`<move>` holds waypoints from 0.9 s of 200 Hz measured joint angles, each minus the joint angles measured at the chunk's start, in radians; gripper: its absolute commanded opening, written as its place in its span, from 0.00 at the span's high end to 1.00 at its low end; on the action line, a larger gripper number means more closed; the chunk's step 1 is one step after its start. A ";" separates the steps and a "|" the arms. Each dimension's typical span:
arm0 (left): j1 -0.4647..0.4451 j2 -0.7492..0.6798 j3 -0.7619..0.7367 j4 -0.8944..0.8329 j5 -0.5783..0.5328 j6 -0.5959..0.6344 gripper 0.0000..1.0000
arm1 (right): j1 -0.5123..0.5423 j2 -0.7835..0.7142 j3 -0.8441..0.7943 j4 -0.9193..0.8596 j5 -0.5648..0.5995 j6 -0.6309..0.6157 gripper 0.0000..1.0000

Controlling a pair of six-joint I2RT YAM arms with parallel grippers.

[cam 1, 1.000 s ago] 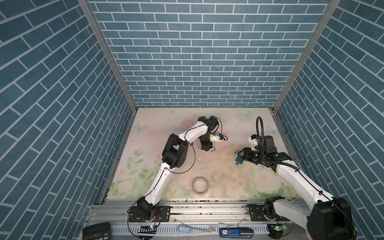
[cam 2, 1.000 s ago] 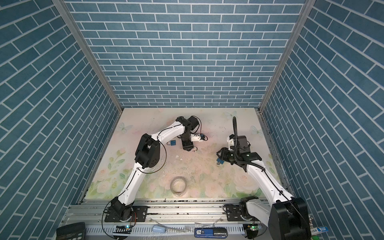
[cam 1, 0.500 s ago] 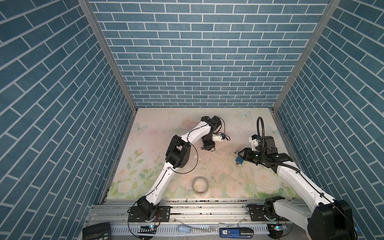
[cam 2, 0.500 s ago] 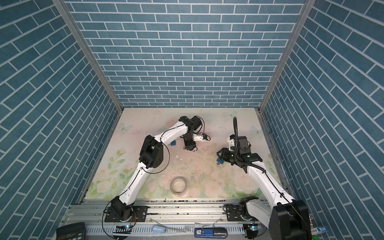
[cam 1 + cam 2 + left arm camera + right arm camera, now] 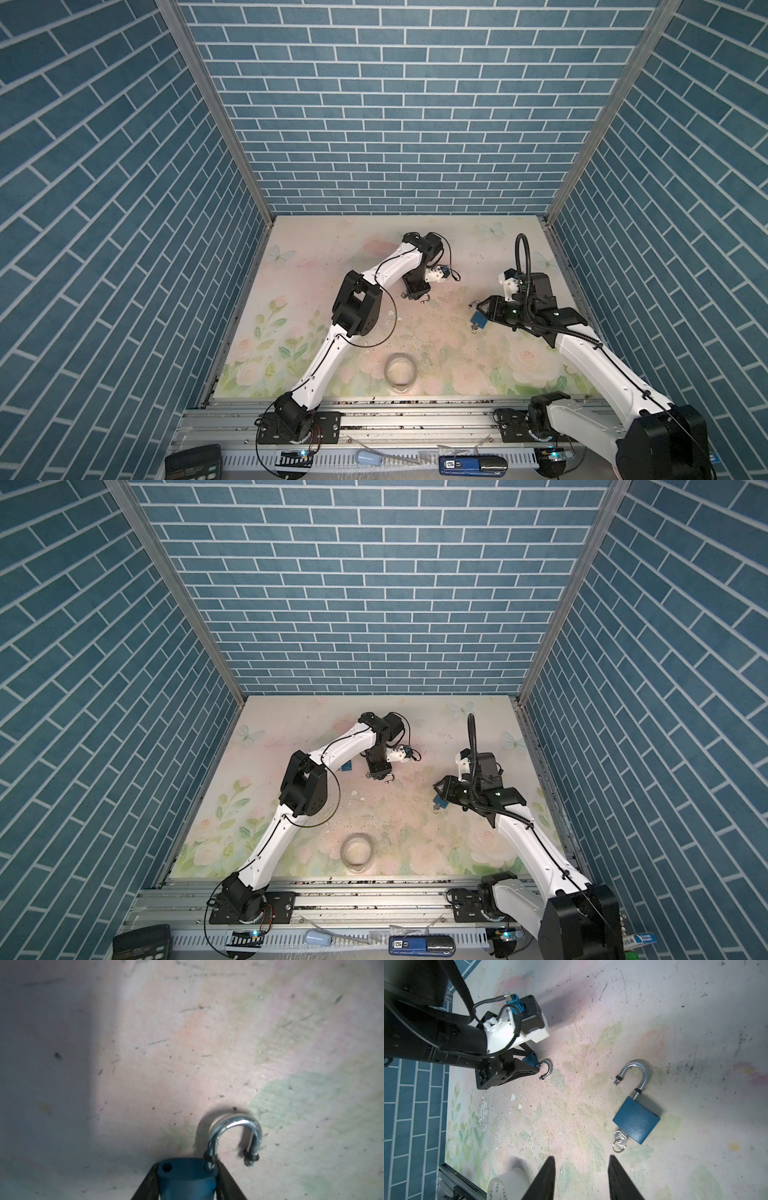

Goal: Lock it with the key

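Blue-brick walls (image 5: 374, 124), scuffed floral surface (image 5: 449, 249); left gripper (image 5: 187, 1165) clamped on open padlock (image 5: 187, 1182); right gripper (image 5: 581, 1157) apart, empty, near keyed padlock (image 5: 636, 1120).

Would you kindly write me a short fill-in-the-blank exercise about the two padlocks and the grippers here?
1. The loose padlock has a ____ in its keyhole.
2. The left gripper is closed on the held padlock, whose body is ____.
3. Both padlocks' shackles stand ____, not latched.
4. The right gripper has its fingers apart and holds ____.
Missing words: key; blue; open; nothing.
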 measured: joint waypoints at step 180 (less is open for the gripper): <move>0.045 -0.298 -0.400 0.470 0.157 -0.859 0.75 | 0.035 -0.004 -0.260 0.548 0.024 0.120 0.59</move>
